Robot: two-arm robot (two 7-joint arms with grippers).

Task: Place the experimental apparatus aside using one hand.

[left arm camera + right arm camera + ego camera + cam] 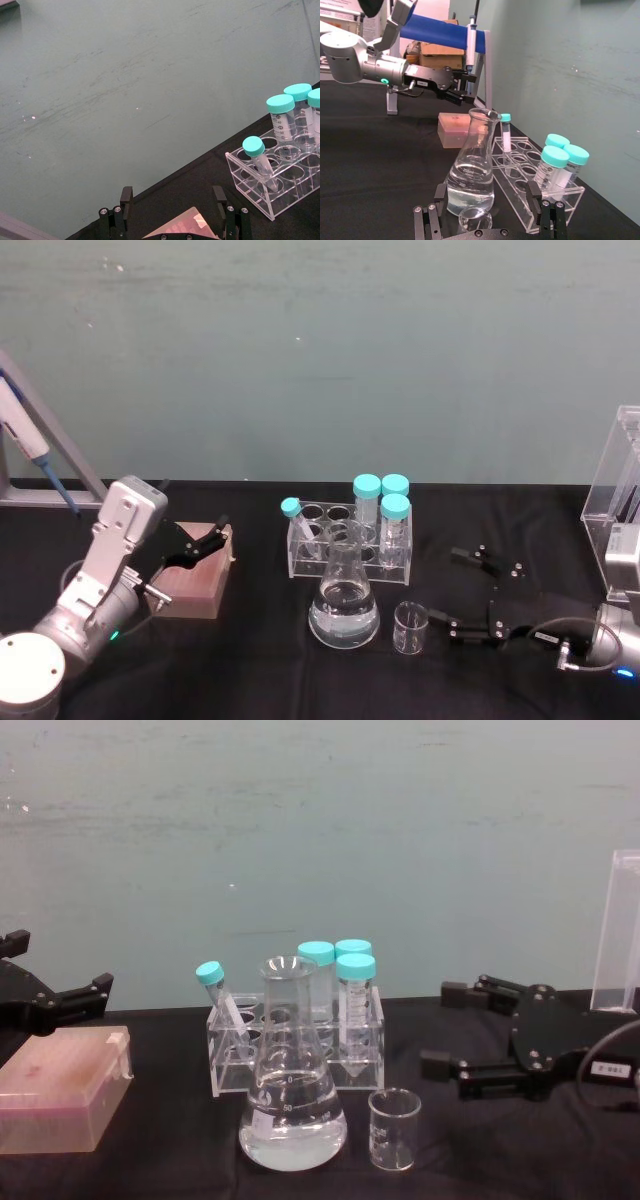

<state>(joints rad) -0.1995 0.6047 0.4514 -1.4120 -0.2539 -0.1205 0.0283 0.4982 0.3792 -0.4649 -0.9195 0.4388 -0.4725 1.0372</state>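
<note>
A conical flask (344,612) (292,1105) (472,172) holding clear liquid stands at the table's middle front. A small empty glass beaker (410,628) (395,1128) (474,218) is just to its right. At the far right edge rises a tall clear acrylic stand (615,475) (620,935). My right gripper (465,592) (450,1028) (487,192) is open and low over the table, right of the beaker. Its fingers point at the beaker and flask and hold nothing. My left gripper (205,540) (172,197) (60,965) hovers open over a pinkish box (195,585) (60,1085).
Behind the flask sits a clear tube rack (345,540) (300,1040) (272,185) with several teal-capped tubes. A blue pipette on a grey frame (30,440) stands at the far left. The table is covered in black cloth, with a green wall behind.
</note>
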